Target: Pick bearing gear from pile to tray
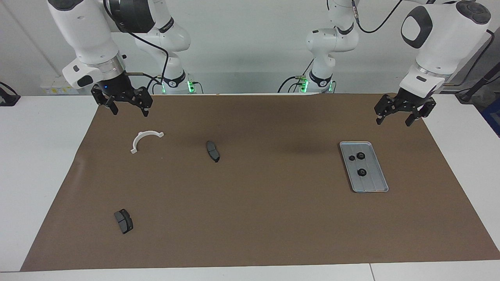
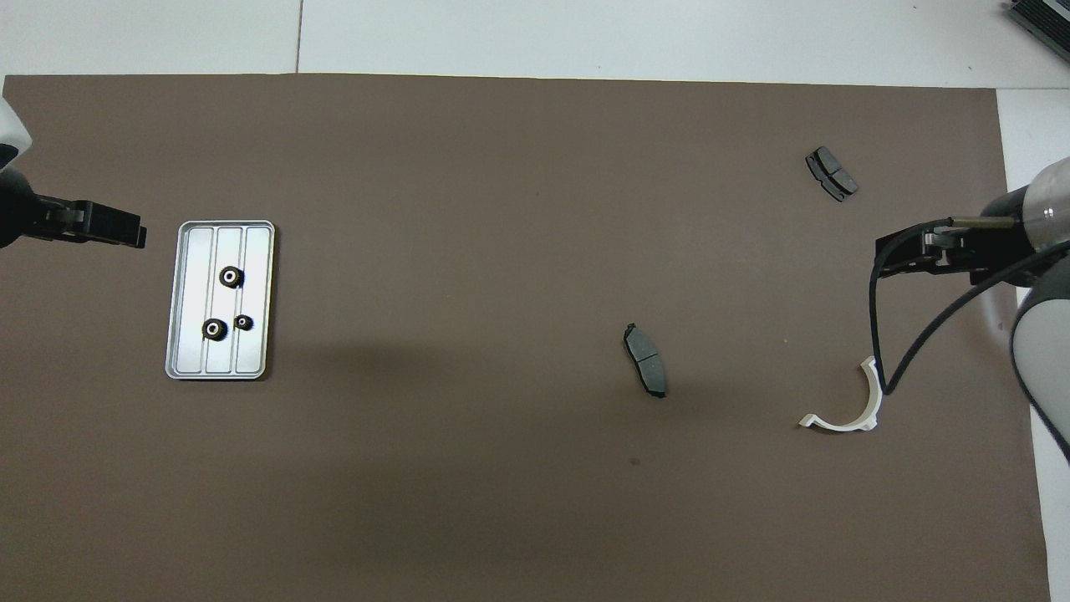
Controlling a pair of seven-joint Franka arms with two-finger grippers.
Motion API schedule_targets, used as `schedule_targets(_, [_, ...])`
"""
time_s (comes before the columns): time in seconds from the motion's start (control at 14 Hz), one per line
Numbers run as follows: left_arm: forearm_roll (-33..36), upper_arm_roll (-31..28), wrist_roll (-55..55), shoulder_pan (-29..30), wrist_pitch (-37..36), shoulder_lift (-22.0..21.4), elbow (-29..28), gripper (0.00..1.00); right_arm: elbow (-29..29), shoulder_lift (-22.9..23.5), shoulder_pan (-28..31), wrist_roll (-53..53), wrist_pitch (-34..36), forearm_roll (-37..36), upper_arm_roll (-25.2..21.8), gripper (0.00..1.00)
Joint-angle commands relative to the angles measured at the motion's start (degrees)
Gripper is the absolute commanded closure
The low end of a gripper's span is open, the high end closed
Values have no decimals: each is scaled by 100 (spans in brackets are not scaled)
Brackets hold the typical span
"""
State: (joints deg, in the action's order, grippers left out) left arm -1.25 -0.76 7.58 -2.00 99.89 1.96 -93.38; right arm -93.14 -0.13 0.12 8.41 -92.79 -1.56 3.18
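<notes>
On tray (image 1: pixel 377 186), three gears (image 1: pixel 361 172), left gripper (image 1: pixel 397 115) nearby, raised, spread empty

tray (image 1: pixel 374 186): silver-grey metal, lengthwise ridges in the floor dividing it into three lanes
gears (image 1: pixel 361 172): three in the tray, black, two with pale centres seen from overhead
mat (image 1: pixel 273 218): plain brown, no pattern, covers most of the worktop
worktop (image 1: pixel 39 164): white, thin dark seam lines
bracket (image 1: pixel 143 139): white, curved
brake pad near mid-mat (image 1: pixel 213 150): dark grey face, black edge, one groove across it
brake pad toward the right arm's end (image 1: pixel 123 221): dark grey, black edge, groove across it
left pincer (image 1: pixel 397 118): black, on a white arm with dark grey joint caps
right pincer (image 1: pixel 129 109): black, white arm, black cable
arm bases: green lights
</notes>
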Motion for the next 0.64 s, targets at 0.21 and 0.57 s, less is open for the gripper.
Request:
schedule_targets(0.21, [63, -20, -55, 7, -206, -91, -110, 0, -20, -48, 32, 3, -3, 68, 60, 0])
schedule_targets(0.57, [81, -21, -55, -28, -347, -91, -128, 0, -29, -48, 32, 3, -3, 68, 60, 0])
